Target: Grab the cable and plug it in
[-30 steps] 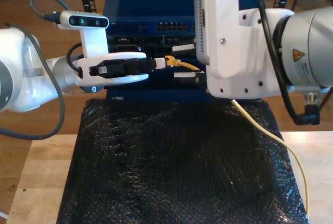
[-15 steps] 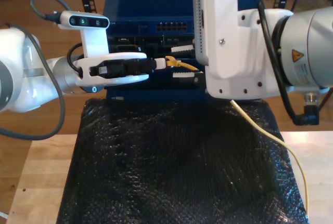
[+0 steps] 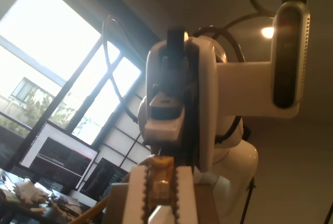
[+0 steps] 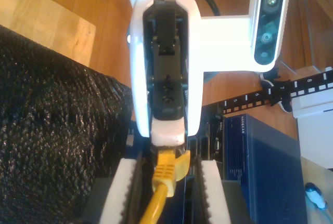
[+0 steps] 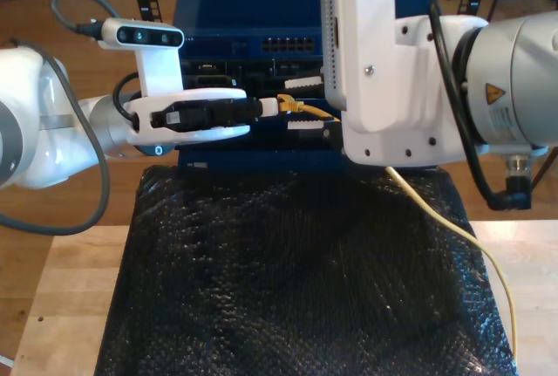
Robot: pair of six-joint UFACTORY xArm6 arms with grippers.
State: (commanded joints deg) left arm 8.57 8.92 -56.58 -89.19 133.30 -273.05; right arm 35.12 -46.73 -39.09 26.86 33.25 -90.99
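Yellow and thin, the long network cable [image 5: 301,107] with the small clear plastic plug at its tip hangs in the air between my two arms, just past the far edge of the light wooden counter [image 5: 61,306]. It is in front of a dark blue box of network equipment with a row of ports [image 5: 261,10].

My first gripper [image 5: 268,105] reaches in from the exterior view's left. In the first wrist view its pincer [image 3: 158,174] is pressed together on the clear plug [image 3: 158,182], with the white ribbed fingers [image 3: 136,193] tight against both sides.

My second gripper [image 5: 307,104] comes in from the exterior view's right on the big white arm. In the second wrist view its pincer [image 4: 165,167] is spread. The ribbed fingers [image 4: 118,193] stand on either side of the yellow boot [image 4: 165,174] behind the plug, with a dark gap on each side, so they flank the cable without pinching it.

From there the cable passes under the second arm. It comes out over a black, bumpy plastic mat [image 5: 288,280] that covers the middle of the counter, then trails across the mat's corner toward the counter's edge at the exterior view's right.
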